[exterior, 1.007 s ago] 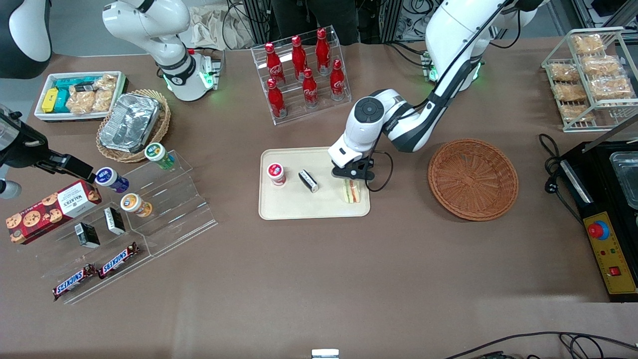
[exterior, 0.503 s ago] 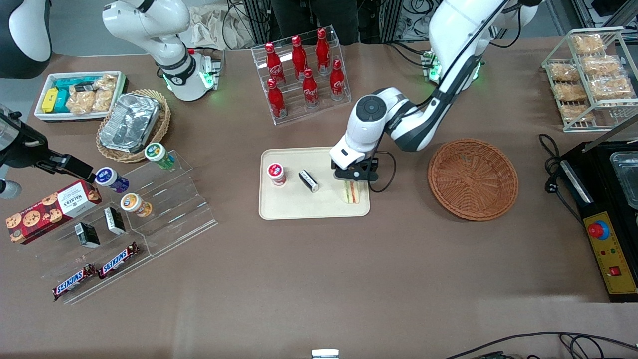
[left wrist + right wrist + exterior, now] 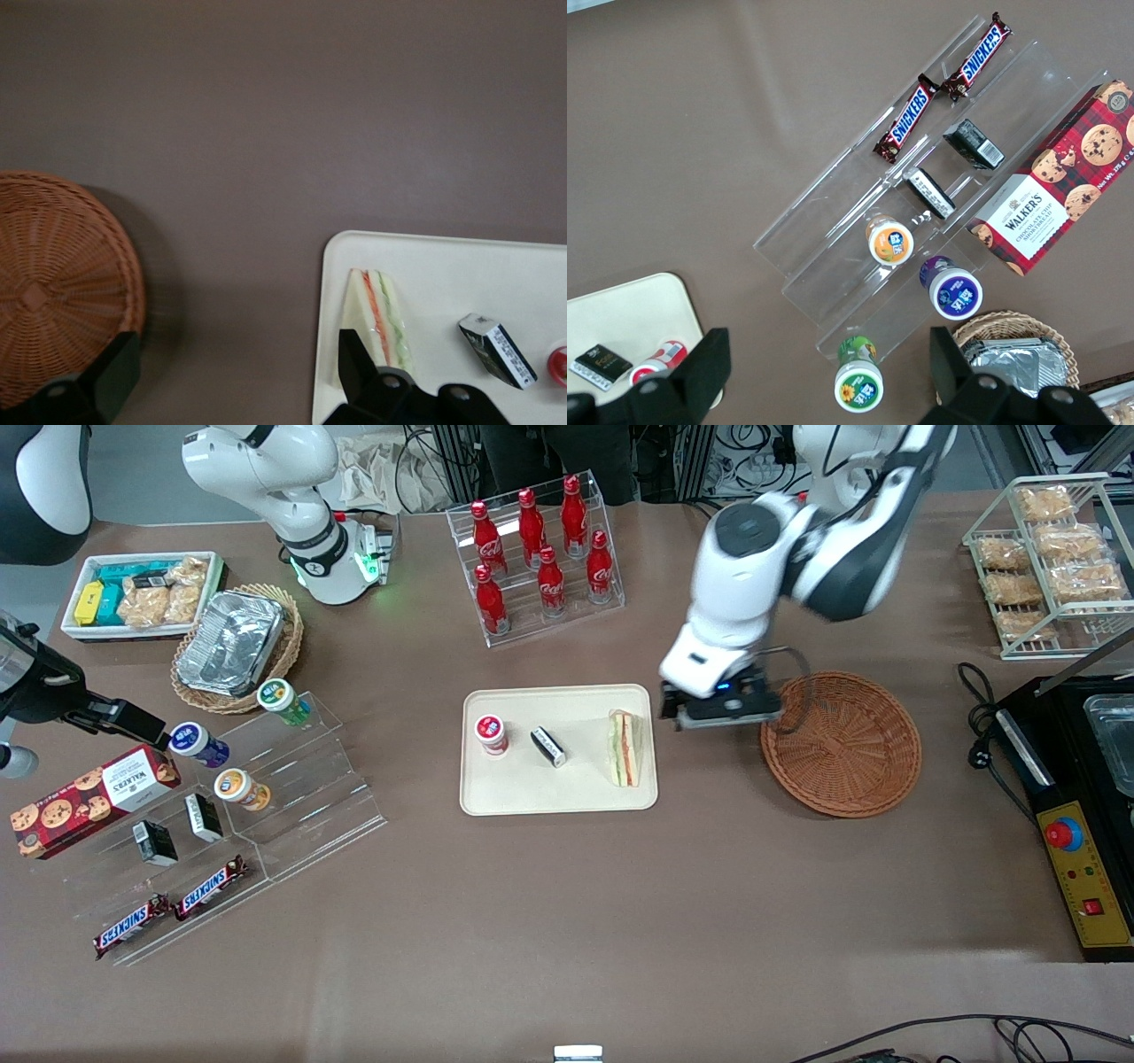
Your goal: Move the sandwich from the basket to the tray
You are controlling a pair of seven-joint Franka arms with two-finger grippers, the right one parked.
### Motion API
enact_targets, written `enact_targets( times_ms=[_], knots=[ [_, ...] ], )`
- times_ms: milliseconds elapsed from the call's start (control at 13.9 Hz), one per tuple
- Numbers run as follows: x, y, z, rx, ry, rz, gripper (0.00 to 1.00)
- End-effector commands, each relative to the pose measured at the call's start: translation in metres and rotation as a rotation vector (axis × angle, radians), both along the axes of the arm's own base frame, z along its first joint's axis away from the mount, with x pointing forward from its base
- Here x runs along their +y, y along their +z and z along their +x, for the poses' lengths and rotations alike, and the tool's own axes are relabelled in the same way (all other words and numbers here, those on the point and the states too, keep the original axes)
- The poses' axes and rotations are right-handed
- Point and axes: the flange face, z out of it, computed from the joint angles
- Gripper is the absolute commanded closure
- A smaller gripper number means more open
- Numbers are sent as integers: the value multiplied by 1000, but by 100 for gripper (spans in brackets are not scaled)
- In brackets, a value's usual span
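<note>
The sandwich (image 3: 624, 747) lies flat in the beige tray (image 3: 558, 795), at the tray's end nearest the working arm; it also shows in the left wrist view (image 3: 378, 317) on the tray (image 3: 461, 266). The reddish-brown basket (image 3: 840, 742) stands empty on the table toward the working arm's end; it also shows in the left wrist view (image 3: 53, 283). My left gripper (image 3: 719, 710) hangs open and empty above the bare table between tray and basket, raised well above them; in the left wrist view (image 3: 232, 376) its jaws stand wide apart.
In the tray also lie a red-lidded cup (image 3: 490, 734) and a small black packet (image 3: 548, 746). A clear rack of red bottles (image 3: 536, 549) stands farther from the front camera. A black machine (image 3: 1076, 797) sits at the working arm's end.
My left gripper has let go of the sandwich, risen and moved off the tray toward the basket. The sandwich now lies uncovered in the tray.
</note>
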Motion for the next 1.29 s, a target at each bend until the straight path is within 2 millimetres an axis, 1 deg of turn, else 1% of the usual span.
enact_targets(
  times_ms=[0, 144, 288, 359, 431, 719, 863, 935, 1007, 1078, 1222],
  knots=[
    [41, 24, 5, 7, 16, -31, 1],
    [60, 35, 8, 12, 34, 0, 1],
    [86, 52, 2, 39, -10, 48, 1],
    [109, 62, 1, 48, -4, 55, 1],
    [123, 71, 0, 48, -15, 58, 1],
    [163, 91, -4, 57, -73, 66, 1],
    [187, 100, 2, 64, -111, 50, 1],
    [198, 113, 4, 79, -134, 11, 1],
    [212, 132, 8, 91, -166, -13, 1],
    [220, 147, 11, 103, -202, -25, 1],
    [234, 168, 20, 98, -246, -28, 1]
  ],
)
